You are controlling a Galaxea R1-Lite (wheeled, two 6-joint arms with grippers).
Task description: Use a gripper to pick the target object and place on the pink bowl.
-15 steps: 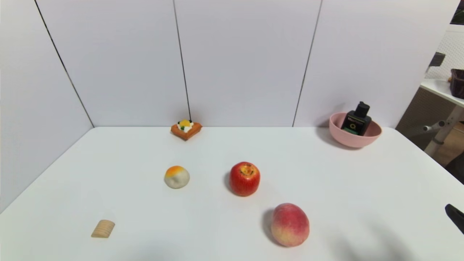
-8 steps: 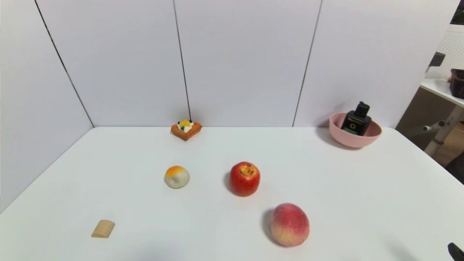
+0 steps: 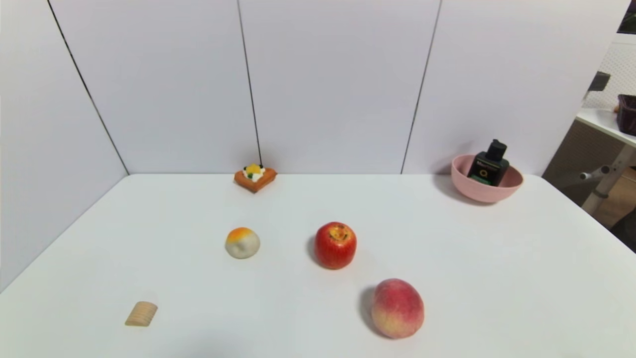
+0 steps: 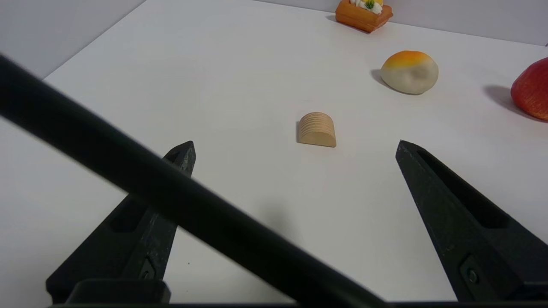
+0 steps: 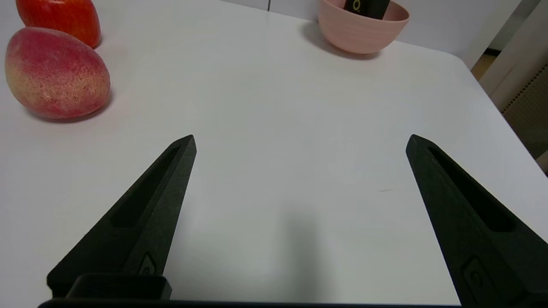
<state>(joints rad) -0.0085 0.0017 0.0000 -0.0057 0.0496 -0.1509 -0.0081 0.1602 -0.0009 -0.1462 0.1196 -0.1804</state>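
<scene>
Black pump bottle in pink bowl, two o'clock on table. Right gripper, left gripper: both low over near side, jaws apart.

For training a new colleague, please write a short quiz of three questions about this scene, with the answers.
1. Where is the black bottle?
2. True or false: the right gripper stands open, with nothing held.
3. Which is nearer the pink bowl: the red apple or the wooden piece?

Key: 1. In the pink bowl, leaning. 2. True. 3. The red apple.
</scene>
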